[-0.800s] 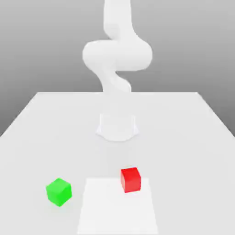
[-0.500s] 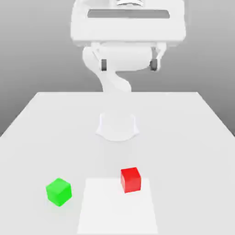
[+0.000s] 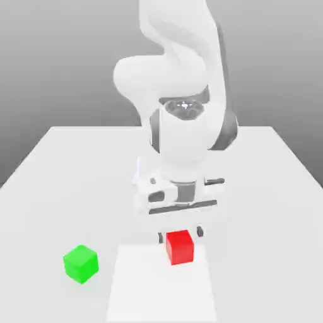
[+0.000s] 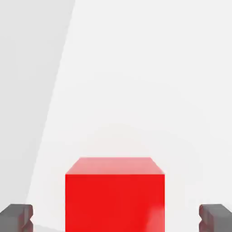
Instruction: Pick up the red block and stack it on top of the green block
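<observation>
A flat white table (image 3: 57,170) is seen under a plain grey backdrop, with no other furnishing in the room. A slightly brighter rectangular patch (image 3: 161,296) is marked on the tabletop at the near edge of the exterior view. A round white base (image 3: 142,180) of the arm is partly seen behind the hand, further back on the table.

The white arm (image 3: 183,63) is bent forward and down, and its hand is lowered close to the tabletop. The gripper (image 3: 180,233) is pointed downward with its jaws spread wide. In the hand view the two dark fingertips (image 4: 17,216) are seen on either side of the red block (image 4: 114,195), each with a clear gap to the cube's faces. Nothing is grasped and no contact with the cube is visible; the pincer is released.

The red block (image 3: 179,246) is resting on the table at the far edge of the bright patch, toward the exterior view's right, directly beneath the hand and between the fingers. It is sitting flat, not lifted.

The green block (image 3: 81,263) is resting on the table toward the exterior view's left, just beside the patch and well apart from the red block and from the gripper. It is slightly turned, with a corner facing the camera.
</observation>
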